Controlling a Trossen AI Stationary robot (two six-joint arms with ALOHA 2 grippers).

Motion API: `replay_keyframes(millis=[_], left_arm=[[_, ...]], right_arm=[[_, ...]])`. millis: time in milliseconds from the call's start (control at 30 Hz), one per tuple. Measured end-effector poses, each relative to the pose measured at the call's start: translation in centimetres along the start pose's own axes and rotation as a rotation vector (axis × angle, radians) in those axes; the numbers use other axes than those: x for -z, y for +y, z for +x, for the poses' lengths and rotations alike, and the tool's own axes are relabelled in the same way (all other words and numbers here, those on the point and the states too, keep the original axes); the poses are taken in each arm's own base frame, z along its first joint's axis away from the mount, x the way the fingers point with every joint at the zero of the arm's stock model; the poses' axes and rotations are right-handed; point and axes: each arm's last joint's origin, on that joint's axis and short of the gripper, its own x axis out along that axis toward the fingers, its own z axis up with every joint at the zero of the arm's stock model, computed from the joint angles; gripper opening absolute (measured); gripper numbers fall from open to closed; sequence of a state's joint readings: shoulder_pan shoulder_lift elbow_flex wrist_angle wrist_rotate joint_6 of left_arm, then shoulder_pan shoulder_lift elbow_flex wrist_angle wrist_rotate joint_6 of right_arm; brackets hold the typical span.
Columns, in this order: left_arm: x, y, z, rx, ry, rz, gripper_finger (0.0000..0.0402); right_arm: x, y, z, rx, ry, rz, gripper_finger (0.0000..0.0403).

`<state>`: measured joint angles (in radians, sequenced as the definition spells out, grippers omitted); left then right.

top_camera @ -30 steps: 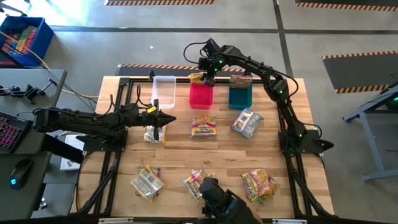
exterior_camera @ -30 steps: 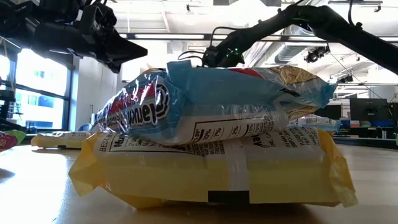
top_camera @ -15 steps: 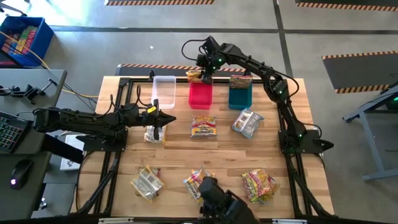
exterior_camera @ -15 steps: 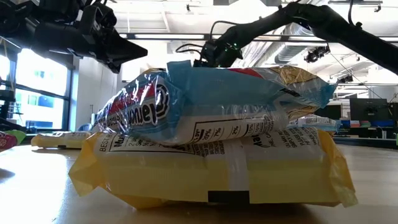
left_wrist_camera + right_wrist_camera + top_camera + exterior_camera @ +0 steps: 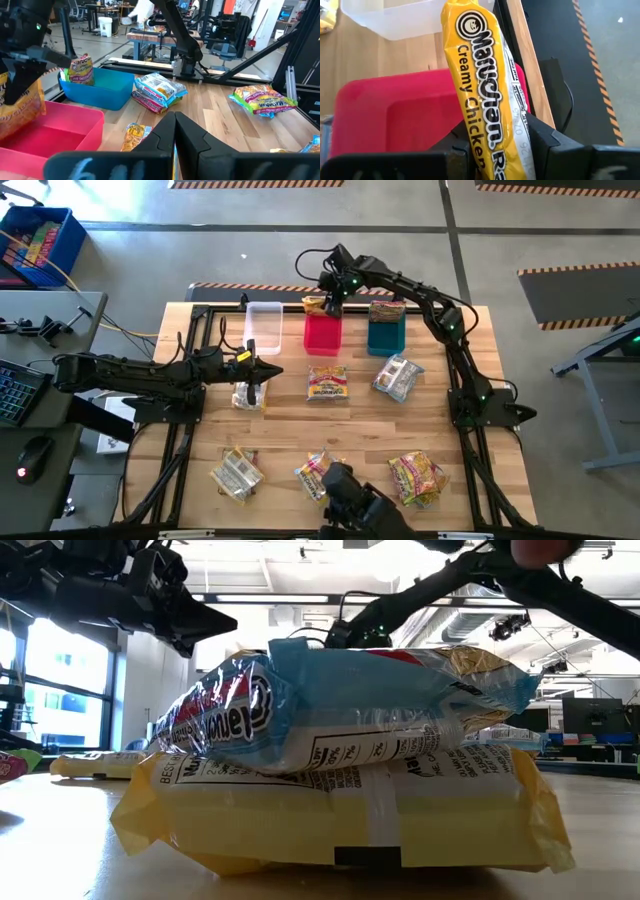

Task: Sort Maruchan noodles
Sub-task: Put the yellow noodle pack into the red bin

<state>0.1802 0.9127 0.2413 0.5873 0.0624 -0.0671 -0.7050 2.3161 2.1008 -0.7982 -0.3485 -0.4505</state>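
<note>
Right hand: While gripping a yellow packet (image 5: 487, 107), the right hand (image 5: 327, 302) is hanging over the red bin (image 5: 323, 333).
Left hand: The left hand (image 5: 268, 372) is waiting closed, empty.
Tip: Lowering before letting go should be helping.

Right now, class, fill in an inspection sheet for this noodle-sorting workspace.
Surface: wooden table, bare in places.
Job's things: yellow Maruchan packet held above the red bin; one packet stands in the teal bin; the clear bin looks empty; loose packets lie about the table.
Clutter: nothing seen.
Grippers: right gripper shut on the yellow packet; left gripper shut, empty, beside the clear bin.
Cables: yellow cable off the table.
Surroundings: blue crate, keyboard.
</note>
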Motion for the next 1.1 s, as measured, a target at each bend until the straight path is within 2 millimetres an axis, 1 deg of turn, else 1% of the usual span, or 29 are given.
replay_keyframes(millis=[267, 400, 533, 633, 800, 900, 1000, 1100], left_arm=[[0.0, 0.0, 0.0, 0.0, 0.0, 0.0, 0.0], [0.0, 0.0, 0.0, 0.0, 0.0, 0.0, 0.0], [0.0, 0.0, 0.0, -0.007, -0.001, 0.0, 0.0], [0.0, 0.0, 0.0, -0.013, -0.002, 0.0, 0.0], [0.0, 0.0, 0.0, -0.013, -0.002, 0.0, 0.0], [0.0, 0.0, 0.0, -0.013, -0.002, 0.0, 0.0], [0.0, 0.0, 0.0, -0.013, -0.002, 0.0, 0.0], [0.0, 0.0, 0.0, -0.014, -0.002, 0.0, 0.0]], right_arm=[[1.9, -0.6, 1.5, 0.001, 0.017, 0.0, 0.0092], [2.4, -0.6, 2.0, 0.002, 0.031, -0.006, 0.0092], [2.5, -0.6, 2.1, 0.02, 0.039, -0.015, 0.0098], [2.2, -0.3, 2.3, 0.05, 0.051, -0.047, 0.012], [2.0, -0.1, 2.4, 0.101, 0.06, -0.055, 0.0177], [2.0, 0.0, 2.4, 0.125, 0.075, -0.057, 0.0203], [2.0, 0.0, 2.4, 0.124, 0.078, -0.052, 0.0215], [2.0, 0.0, 2.3, 0.124, 0.084, -0.049, 0.0216]])
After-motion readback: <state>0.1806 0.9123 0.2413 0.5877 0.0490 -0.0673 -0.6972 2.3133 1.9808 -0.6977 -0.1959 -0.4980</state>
